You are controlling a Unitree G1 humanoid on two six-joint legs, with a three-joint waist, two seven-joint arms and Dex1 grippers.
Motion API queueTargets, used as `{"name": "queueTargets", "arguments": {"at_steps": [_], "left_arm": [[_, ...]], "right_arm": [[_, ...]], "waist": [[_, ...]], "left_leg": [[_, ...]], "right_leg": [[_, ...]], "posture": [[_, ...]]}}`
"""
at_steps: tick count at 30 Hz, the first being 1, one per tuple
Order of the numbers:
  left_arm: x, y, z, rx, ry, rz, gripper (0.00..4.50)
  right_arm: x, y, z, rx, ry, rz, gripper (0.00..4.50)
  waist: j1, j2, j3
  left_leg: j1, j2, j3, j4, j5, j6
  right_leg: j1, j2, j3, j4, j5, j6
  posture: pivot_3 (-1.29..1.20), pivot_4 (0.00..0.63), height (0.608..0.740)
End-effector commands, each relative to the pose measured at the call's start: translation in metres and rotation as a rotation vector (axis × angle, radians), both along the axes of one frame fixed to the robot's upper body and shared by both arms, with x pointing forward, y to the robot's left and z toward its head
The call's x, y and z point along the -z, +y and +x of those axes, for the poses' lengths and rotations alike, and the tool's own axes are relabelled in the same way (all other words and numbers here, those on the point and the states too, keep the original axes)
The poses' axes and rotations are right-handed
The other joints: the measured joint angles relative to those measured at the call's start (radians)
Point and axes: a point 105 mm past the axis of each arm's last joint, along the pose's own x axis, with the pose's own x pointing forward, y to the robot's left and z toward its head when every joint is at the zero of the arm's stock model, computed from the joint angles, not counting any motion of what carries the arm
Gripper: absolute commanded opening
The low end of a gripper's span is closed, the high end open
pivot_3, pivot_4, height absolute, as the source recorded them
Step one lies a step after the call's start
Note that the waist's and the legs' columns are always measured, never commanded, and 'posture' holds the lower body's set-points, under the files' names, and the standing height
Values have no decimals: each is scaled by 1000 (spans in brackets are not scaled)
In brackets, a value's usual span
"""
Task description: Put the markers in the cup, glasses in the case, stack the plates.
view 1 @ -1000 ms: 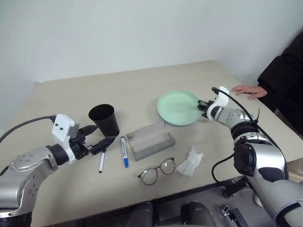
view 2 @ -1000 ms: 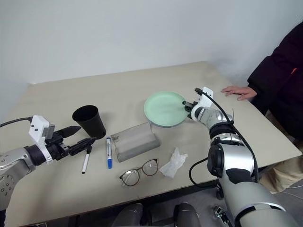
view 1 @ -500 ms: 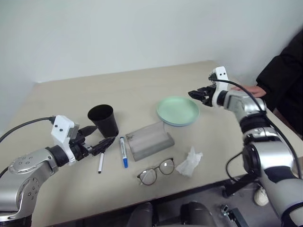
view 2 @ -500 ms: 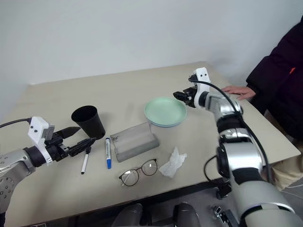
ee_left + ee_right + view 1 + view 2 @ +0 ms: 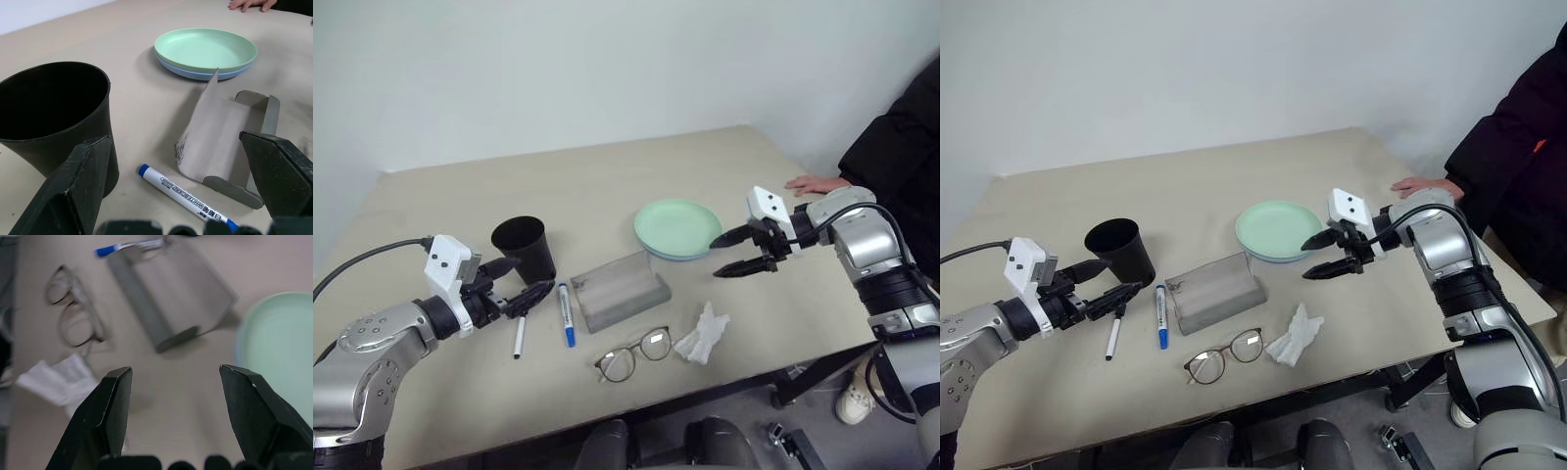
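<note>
Dark-framed glasses (image 5: pixel 634 353) lie flat near the front edge of the table (image 5: pixel 607 176), lenses side by side, so the long axis runs across the robot's view, roughly parallel to that edge. The grey case (image 5: pixel 622 290) stands open directly behind them, just apart, with the crumpled tissue (image 5: pixel 703 336) just beside them on the right. The right gripper (image 5: pixel 742 253) hangs above the table beyond the tissue, empty, jaws spread and pointing left toward the case; the stacked plates (image 5: pixel 678 229), green on blue, sit just behind it. The left gripper (image 5: pixel 521 285) hovers empty with jaws wide apart beside the black cup (image 5: pixel 526 248), over the black-capped marker (image 5: pixel 520 337); the blue-capped marker (image 5: pixel 567 313) lies between it and the case. Judged from this layout, the right gripper is the likelier one for the glasses, which lie forward-left and below it.
</note>
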Motion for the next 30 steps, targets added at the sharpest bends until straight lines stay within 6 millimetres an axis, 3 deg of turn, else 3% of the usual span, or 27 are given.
{"name": "queueTargets", "arguments": {"at_steps": [1, 9, 22, 30], "left_arm": [[-9, -2, 1, 6, -50, 13, 4500], [-9, 0, -5, -9, -51, 14, 4500], [-10, 2, -8, -31, -51, 15, 4500], [-10, 2, -9, -37, -51, 12, 4500]], "right_arm": [[6, 5, -13, -101, 7, -39, 3080], [34, 11, -17, -145, 70, -76, 3080], [60, 14, -24, -163, 139, -104, 3080], [63, 14, -26, -169, 147, -114, 558]], "waist": [[0, -1, 0], [0, -4, 0], [3, -5, 0], [3, -5, 0]], "left_leg": [[0, 0, 0, 0, 0, 0], [-1, 0, 0, 0, -1, -1], [0, 0, 0, 0, -1, -1], [0, 0, 0, 0, -1, -1]], "right_leg": [[-1, 0, 0, 0, 0, 0], [-1, -1, 0, -1, 0, 0], [-1, -1, 0, -1, 0, -1], [-1, 0, 0, -1, 0, -1]], "posture": [[0, 0, 700], [0, 0, 700], [0, 0, 700], [0, 0, 700]]}}
